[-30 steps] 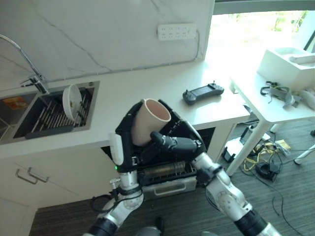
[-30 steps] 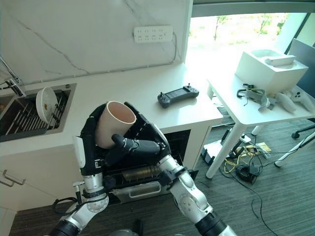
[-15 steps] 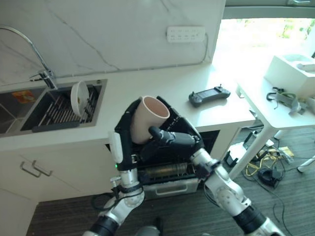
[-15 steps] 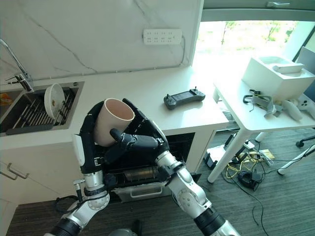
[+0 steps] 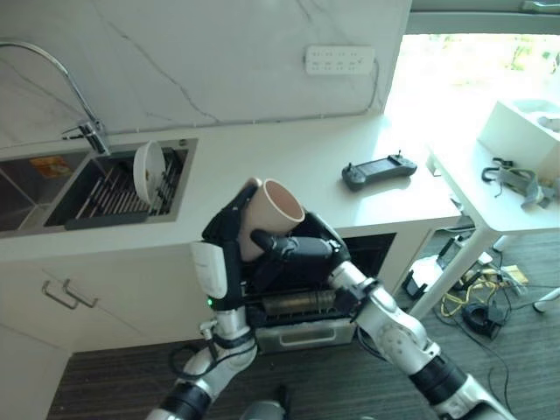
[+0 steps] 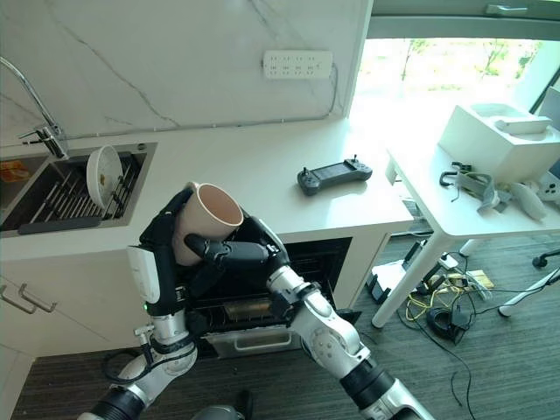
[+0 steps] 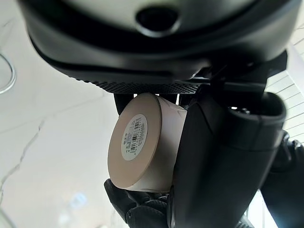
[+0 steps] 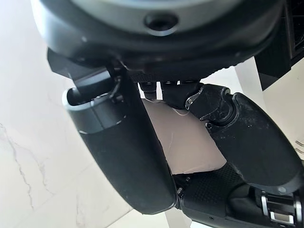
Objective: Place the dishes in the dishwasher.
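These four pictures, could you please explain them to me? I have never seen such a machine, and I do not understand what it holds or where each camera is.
This is a humanoid robot with two arms and dark hands. The two wide pictures come from cameras in its head, looking down. The two close pictures come from cameras on its wrists. The left hand, with the open right hand beside it, is curled round a beige cup, held in front of a white counter. Below it stands an open dishwasher. A plate stands in the sink rack, and a black controller lies on the counter.
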Tool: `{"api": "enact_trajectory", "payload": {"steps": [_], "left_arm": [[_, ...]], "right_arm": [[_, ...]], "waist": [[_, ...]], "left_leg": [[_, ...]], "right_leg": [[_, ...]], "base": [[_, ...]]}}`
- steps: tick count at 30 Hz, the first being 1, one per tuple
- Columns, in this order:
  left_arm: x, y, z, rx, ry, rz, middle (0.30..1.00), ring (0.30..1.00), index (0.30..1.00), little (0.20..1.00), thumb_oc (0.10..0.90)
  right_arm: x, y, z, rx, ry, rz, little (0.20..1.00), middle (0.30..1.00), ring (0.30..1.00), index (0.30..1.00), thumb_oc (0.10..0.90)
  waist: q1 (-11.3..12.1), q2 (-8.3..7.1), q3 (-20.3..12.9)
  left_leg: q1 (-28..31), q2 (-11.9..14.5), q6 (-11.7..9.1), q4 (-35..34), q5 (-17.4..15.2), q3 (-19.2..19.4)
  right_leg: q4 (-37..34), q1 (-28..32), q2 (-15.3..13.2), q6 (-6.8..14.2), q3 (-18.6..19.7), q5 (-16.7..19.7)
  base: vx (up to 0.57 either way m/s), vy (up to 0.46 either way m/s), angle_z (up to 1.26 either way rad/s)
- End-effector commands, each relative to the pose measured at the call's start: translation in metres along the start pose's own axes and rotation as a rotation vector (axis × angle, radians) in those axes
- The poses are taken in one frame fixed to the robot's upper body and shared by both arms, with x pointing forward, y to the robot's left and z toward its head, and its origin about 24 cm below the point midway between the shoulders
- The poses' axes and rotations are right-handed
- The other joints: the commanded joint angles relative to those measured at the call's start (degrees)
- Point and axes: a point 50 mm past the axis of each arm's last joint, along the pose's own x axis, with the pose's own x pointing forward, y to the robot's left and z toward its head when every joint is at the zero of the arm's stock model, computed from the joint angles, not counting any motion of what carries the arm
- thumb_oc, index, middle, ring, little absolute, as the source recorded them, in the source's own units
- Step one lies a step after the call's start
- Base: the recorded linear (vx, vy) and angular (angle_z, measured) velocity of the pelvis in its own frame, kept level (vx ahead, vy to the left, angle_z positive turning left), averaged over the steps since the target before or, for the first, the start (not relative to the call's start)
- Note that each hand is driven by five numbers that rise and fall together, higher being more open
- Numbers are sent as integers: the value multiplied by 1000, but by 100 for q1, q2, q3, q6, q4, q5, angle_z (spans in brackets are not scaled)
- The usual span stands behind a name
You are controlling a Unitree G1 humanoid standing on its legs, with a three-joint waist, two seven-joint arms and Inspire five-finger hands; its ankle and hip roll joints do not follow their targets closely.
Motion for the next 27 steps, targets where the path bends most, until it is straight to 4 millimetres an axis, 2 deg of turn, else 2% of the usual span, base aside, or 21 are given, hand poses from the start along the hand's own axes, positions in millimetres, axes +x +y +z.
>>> {"api": "enact_trajectory", "payload": {"steps": [1,4,5,7,20,21,22,23,27], "left_arm": [[41,-30,30,-114,-252,17,300,300,300,300,400],[40,-32,30,-123,-244,14,300,300,300,300,400],[40,-32,30,-128,-240,14,300,300,300,300,400],[39,-33,30,-132,-236,14,300,300,300,300,400],[37,-31,36,-200,-183,37,300,300,300,300,400],[37,-31,37,-213,-177,34,364,364,364,364,442],[37,-31,38,-224,-171,31,580,580,580,580,587],[37,-30,39,-235,-169,28,900,900,900,900,800],[38,-30,46,-326,-144,-3,900,900,900,900,800]], "right_arm": [[39,74,28,89,-148,333,900,900,900,900,800],[40,76,30,90,-161,335,900,900,900,900,800],[40,76,32,91,-176,336,578,578,578,578,585],[41,77,36,82,-211,339,300,300,300,300,400],[34,87,70,114,-464,356,300,300,300,300,400],[33,88,72,131,-478,349,300,300,300,300,400],[33,88,74,144,-489,340,300,300,300,300,400],[32,87,76,160,-504,329,300,300,300,300,400],[30,82,87,198,-581,268,300,300,300,300,400]], "waist": [[-32,-185,-84],[-29,-186,-81],[-25,-188,-73],[-17,-188,-56],[47,-158,3],[51,-156,4],[53,-152,5],[58,-148,7],[76,-135,13]], "left_leg": [[417,-61,117,900,-2016,75],[415,-70,122,900,-2020,65],[416,-73,125,900,-2019,60],[419,-82,132,900,-2019,45],[428,-119,161,900,-2033,-8],[431,-119,164,900,-2033,-8],[434,-119,166,900,-2033,-7],[439,-121,170,900,-2035,-9],[437,-129,184,900,-2036,-23]], "right_leg": [[-584,148,68,127,-204,-53],[-584,146,80,120,-196,-57],[-584,148,82,118,-197,-55],[-584,152,84,117,-199,-50],[-584,182,95,87,-241,-62],[-584,187,93,84,-248,-62],[-584,192,91,82,-253,-61],[-584,200,90,79,-258,-63],[-584,213,88,67,-278,-66]], "base": [[0,0,0],[6,-4,1],[12,-11,5],[13,-13,6],[2,-3,2],[0,0,0],[0,0,0],[0,0,0],[-2,-2,3]]}}
